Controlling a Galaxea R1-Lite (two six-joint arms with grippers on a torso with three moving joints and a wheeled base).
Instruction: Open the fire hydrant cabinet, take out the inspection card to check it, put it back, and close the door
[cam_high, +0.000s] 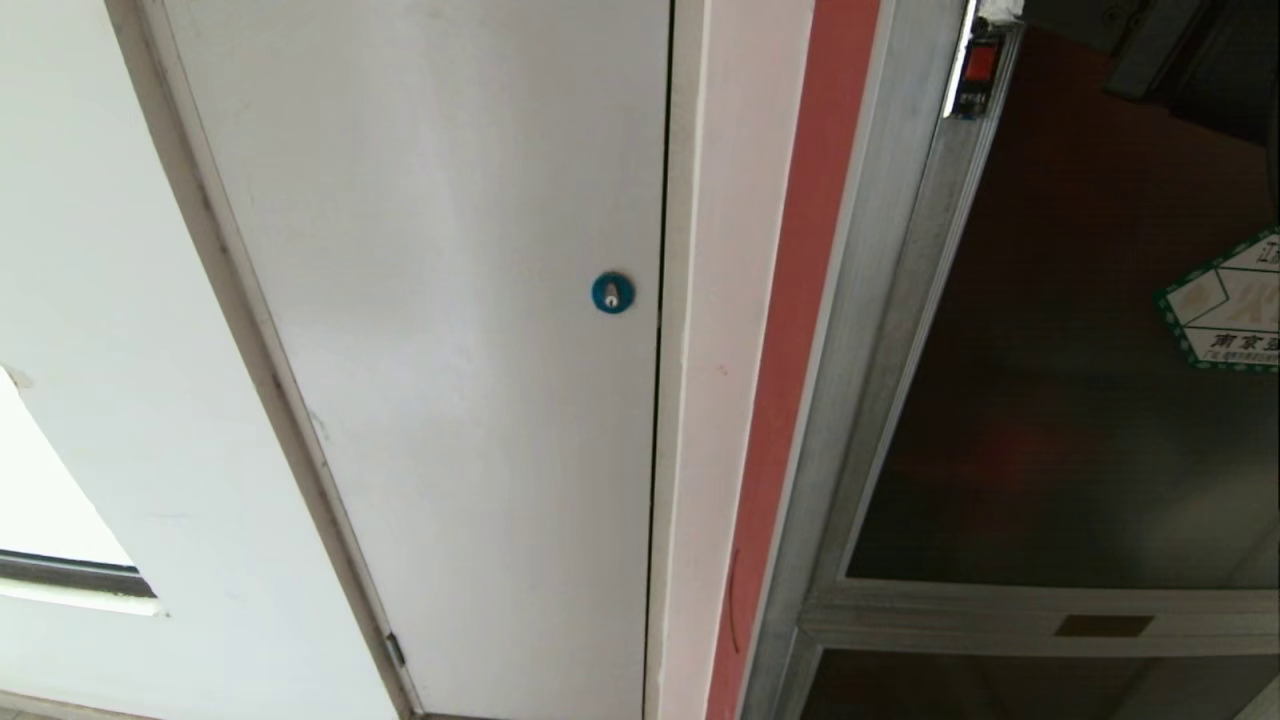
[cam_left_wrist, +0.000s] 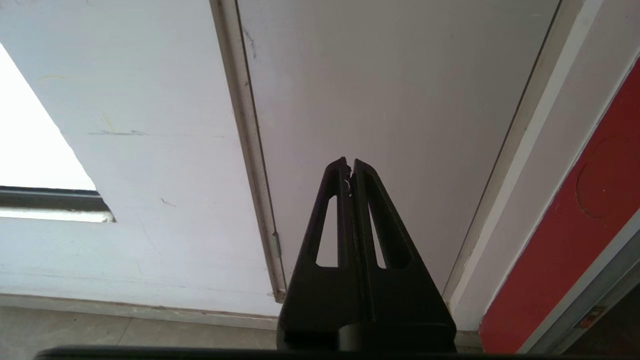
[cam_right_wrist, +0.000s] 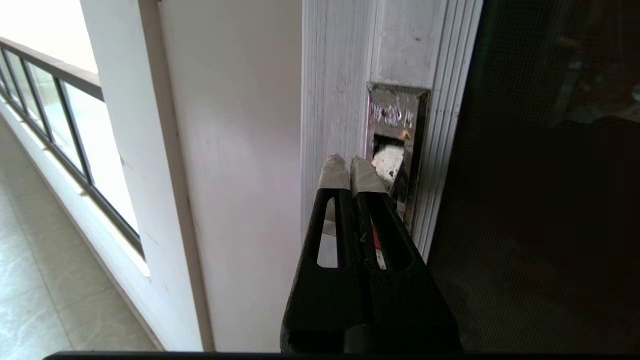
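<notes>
I'm facing a white wall with my head camera tipped down, and I'll place everything from the fire hydrant cabinet (cam_high: 880, 330), whose brushed silver frame runs down the right part of that view. Its door (cam_high: 1080, 400), one dark tinted glass panel in a silver frame, fills the space right of the frame; I can't tell from here whether it sits fully closed. One red latch (cam_high: 978, 62) sits at the door's upper edge near the frame, and one green-and-white hexagonal sticker (cam_high: 1228, 305) is on the glass, cut off by the picture's edge. Below the glass is a silver crossbar with a second dark panel (cam_high: 1010, 685) under it. A red strip (cam_high: 800, 350) runs just left of the frame, then a white jamb, then one plain white door (cam_high: 440, 330) with a single blue round lock (cam_high: 612, 292). Far left of the cabinet is a window opening (cam_high: 50, 500). The floor, seen from my left wrist, is pale tile (cam_left_wrist: 125, 330).

I count two grippers. My right gripper (cam_right_wrist: 351, 167), tips taped and pressed together on nothing, is right at the metal latch recess (cam_right_wrist: 397, 145) in the cabinet's frame. My left gripper (cam_left_wrist: 350, 164), jaws together and empty, points at the white door, well away from the cabinet.
</notes>
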